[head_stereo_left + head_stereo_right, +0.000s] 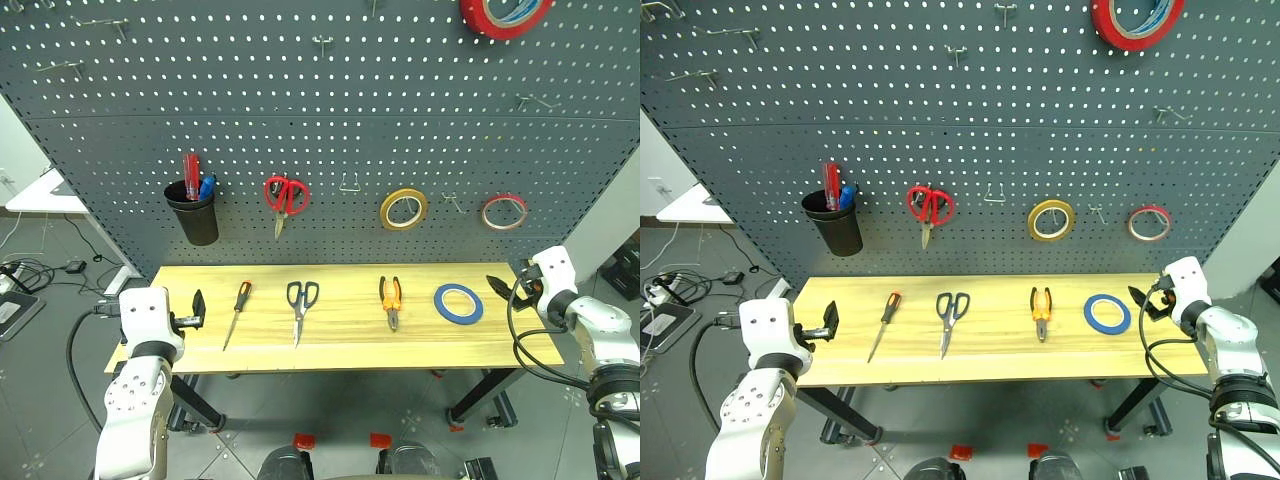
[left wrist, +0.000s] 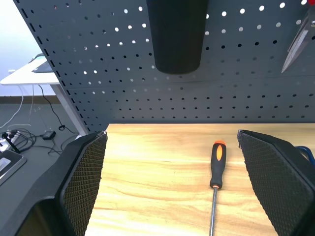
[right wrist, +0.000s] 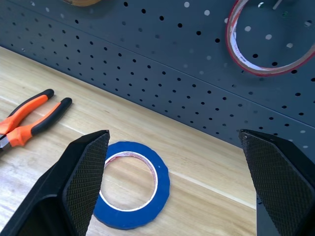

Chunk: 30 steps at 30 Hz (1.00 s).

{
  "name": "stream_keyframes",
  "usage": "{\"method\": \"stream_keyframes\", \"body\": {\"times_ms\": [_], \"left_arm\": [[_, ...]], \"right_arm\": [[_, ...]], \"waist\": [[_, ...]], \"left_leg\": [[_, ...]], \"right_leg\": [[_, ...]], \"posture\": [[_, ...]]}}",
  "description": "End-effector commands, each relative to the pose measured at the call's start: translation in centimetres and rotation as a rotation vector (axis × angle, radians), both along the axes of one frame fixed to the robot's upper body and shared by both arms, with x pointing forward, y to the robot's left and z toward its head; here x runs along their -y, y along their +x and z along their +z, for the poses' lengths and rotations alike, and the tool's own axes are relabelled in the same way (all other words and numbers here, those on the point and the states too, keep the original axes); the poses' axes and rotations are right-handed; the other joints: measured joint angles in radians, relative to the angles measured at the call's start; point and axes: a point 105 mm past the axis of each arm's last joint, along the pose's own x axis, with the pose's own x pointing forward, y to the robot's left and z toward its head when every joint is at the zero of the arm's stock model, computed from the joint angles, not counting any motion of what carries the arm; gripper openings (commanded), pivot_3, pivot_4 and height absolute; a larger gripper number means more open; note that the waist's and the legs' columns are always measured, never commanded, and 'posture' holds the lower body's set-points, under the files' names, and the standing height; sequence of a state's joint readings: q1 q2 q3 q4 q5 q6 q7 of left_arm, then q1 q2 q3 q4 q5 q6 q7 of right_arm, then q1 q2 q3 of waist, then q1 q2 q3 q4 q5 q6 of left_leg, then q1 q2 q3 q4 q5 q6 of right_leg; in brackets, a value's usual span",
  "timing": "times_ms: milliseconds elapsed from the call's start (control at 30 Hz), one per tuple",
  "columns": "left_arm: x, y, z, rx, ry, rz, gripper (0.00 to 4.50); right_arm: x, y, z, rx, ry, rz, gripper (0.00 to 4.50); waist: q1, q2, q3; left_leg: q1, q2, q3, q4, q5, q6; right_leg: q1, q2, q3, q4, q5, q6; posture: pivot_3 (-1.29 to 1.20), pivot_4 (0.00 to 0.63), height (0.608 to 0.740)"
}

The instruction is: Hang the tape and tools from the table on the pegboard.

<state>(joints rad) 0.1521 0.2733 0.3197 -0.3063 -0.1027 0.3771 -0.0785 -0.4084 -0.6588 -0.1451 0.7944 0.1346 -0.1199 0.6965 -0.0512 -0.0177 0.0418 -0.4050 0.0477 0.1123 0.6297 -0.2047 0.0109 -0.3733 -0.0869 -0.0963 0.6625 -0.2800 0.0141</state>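
The pegboard (image 1: 330,130) stands behind the table (image 1: 340,345). On the table lie, from left to right, the screwdriver (image 1: 236,313), the dark-handled scissors (image 1: 301,305), the pliers (image 1: 390,300) and the blue tape (image 1: 458,303). The left gripper (image 1: 196,310) and the right gripper (image 1: 500,287) hover wide apart and empty at the table's ends.

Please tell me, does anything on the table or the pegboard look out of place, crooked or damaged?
Nothing stands out. The screwdriver, scissors, pliers and blue tape lie flat in a row on the table, apart from one another. On the pegboard the other items hang from hooks, and none looks damaged.
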Motion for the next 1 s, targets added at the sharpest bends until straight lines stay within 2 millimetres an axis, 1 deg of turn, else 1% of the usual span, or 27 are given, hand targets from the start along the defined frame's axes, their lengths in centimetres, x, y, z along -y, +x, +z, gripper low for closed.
{"method": "stream_keyframes", "body": {"times_ms": [33, 133, 233, 467, 1000], "left_arm": [[-0.2, 0.0, 1.0, 0.038, 0.019, -0.003, 4.46], [0.1, 0.1, 0.8, 0.022, 0.024, -0.015, 4.46], [0.2, 0.3, 1.1, 0.044, -0.002, -0.011, 4.46], [-1.5, 0.0, 2.1, 0.120, -0.048, 0.096, 4.46], [-0.2, 0.3, 2.2, 0.120, -0.057, 0.062, 4.46]], "right_arm": [[0.1, 0.5, 1.6, 0.050, -0.010, 0.008, 4.50], [0.0, 0.5, 1.6, 0.049, -0.011, 0.010, 4.50], [0.0, 0.4, 1.5, 0.047, -0.015, 0.012, 4.50], [-0.1, 0.3, 1.2, 0.031, -0.032, 0.022, 4.50], [-0.5, -0.4, 0.6, 0.012, -0.059, 0.058, 4.50]], "waist": [[0.000, 0.000, 0.000], [0.000, 0.000, 0.000], [0.001, 0.000, 0.000], [0.001, 0.000, 0.000], [0.001, 0.000, 0.000]], "left_leg": [[0.000, 0.000, 0.000, 0.000, 0.000, 0.000], [0.000, 0.000, 0.000, 0.000, 0.000, 0.000], [0.000, 0.000, 0.000, 0.000, -0.001, -0.001], [0.000, 0.000, 0.000, 0.000, -0.001, -0.001], [0.000, 0.000, 0.000, 0.000, -0.001, -0.002]], "right_leg": [[0.000, 0.000, 0.000, 0.000, 0.000, 0.000], [0.000, 0.000, 0.000, 0.000, 0.000, 0.000], [0.000, 0.000, 0.000, 0.000, 0.000, 0.000], [0.000, 0.000, 0.000, 0.000, 0.000, 0.000], [0.000, 0.000, 0.000, 0.000, 0.000, 0.000]], "posture": [[-0.03, 0.000, 0.740], [-0.03, 0.000, 0.740], [-0.03, 0.000, 0.740], [-0.03, 0.000, 0.740], [-0.05, 0.000, 0.740]]}}
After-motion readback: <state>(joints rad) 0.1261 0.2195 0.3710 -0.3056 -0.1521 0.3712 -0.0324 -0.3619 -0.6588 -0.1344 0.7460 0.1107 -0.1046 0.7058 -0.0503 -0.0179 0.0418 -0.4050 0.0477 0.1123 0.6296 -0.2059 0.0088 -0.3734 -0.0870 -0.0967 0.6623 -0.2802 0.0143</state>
